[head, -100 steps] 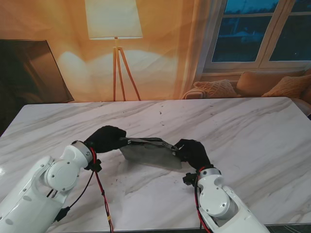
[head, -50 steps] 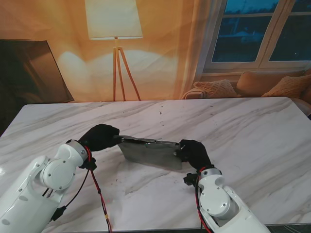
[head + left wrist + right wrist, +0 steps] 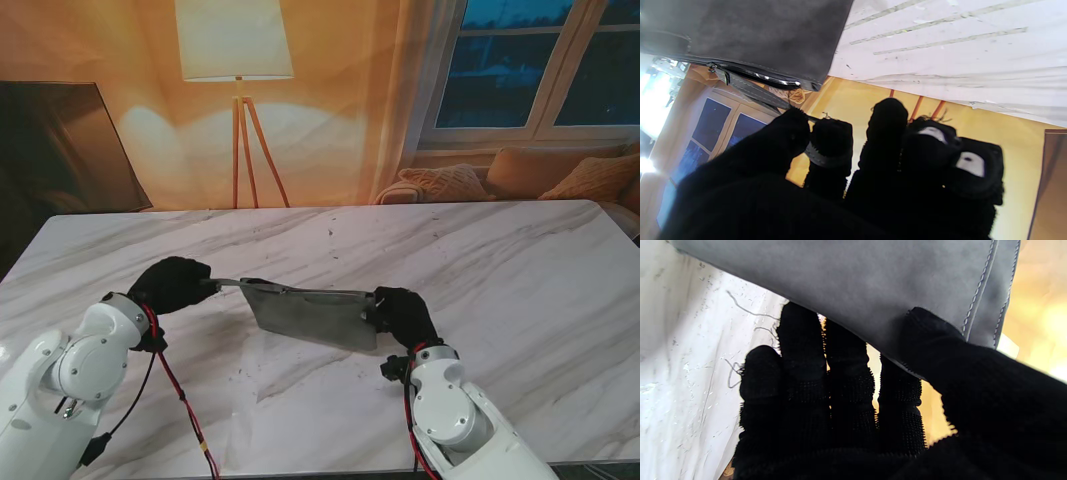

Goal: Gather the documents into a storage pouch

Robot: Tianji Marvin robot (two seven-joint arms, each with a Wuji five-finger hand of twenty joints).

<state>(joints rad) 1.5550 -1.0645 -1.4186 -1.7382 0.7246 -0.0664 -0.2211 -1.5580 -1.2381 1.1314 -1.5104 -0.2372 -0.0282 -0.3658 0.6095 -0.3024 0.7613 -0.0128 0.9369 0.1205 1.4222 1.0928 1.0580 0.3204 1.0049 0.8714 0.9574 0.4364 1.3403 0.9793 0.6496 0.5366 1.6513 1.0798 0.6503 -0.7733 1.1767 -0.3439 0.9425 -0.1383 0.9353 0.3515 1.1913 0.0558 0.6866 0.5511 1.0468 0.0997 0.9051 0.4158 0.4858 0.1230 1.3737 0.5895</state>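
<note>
2 hands (image 3: pixel 172 284) (image 3: pixel 400 312) stretch pouch (image 3: pixel 310 316) above table (image 3: pixel 520 270).

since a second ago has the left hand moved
Yes. The left hand has slid left, away from the lamp legs, pulling the zipper strap.

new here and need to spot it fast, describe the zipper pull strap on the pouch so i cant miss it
On the marble table, find the grey pouch held up between both hands. The zipper pull strap is a thin grey band running from the pouch's zipper to the left hand, which pinches it, the only narrow strip there.
</note>
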